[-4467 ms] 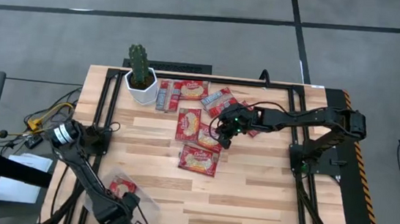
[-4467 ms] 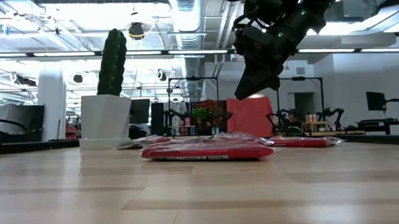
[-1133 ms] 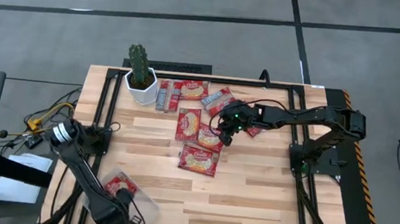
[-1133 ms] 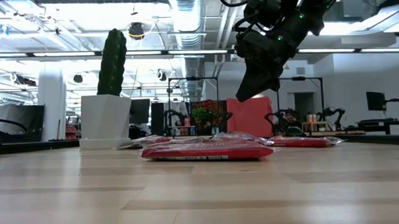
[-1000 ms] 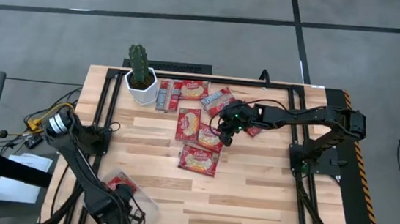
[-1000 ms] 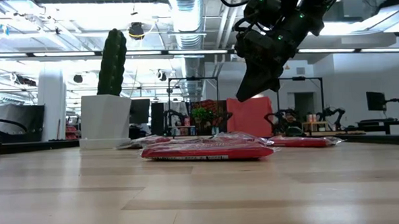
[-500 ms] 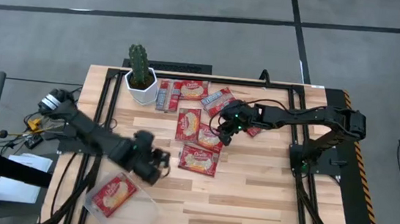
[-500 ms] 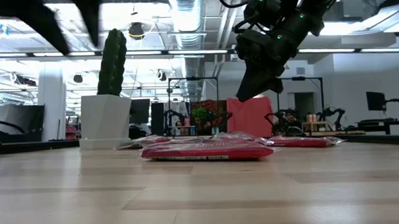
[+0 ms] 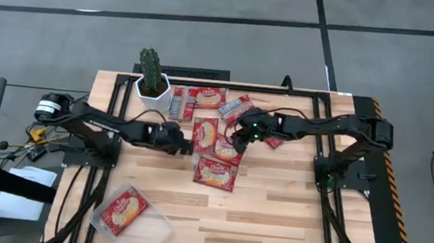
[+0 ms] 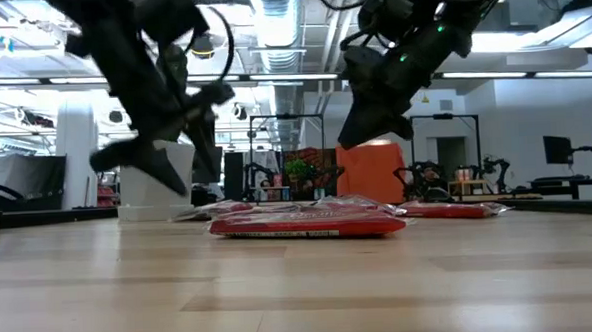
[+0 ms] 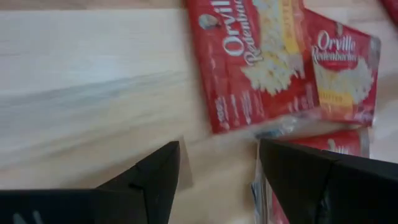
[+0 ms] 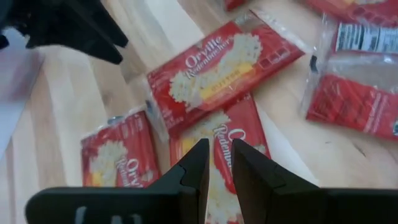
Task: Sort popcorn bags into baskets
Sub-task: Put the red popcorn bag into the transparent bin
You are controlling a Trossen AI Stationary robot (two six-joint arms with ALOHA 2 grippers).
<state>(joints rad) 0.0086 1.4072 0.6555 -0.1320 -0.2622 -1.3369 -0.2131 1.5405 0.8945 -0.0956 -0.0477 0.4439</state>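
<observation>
Several red popcorn bags (image 9: 204, 134) lie flat and partly overlapping at the table's far middle; one (image 9: 177, 103) shows a grey-blue back. Another bag (image 9: 122, 210) lies inside the clear basket (image 9: 150, 231) at the near left corner. My left gripper (image 9: 186, 145) hangs open just left of the cluster, above bare wood, with nothing between its fingers (image 11: 158, 180). My right gripper (image 9: 235, 144) hovers over the cluster's right side. Its fingers (image 12: 199, 165) stand a narrow gap apart, with nothing between them, above a bag (image 12: 224, 146).
A white pot with a cactus (image 9: 152, 83) stands at the far left, close to the bags. The near right half of the wooden table (image 9: 288, 216) is bare. Black frame rails run along both side edges.
My left gripper has let go of a bag, which now lies turned aslant in the basket. It has then swung fast from the near left corner toward the far edge and the right, up to the bags. My right gripper has stayed above them.
</observation>
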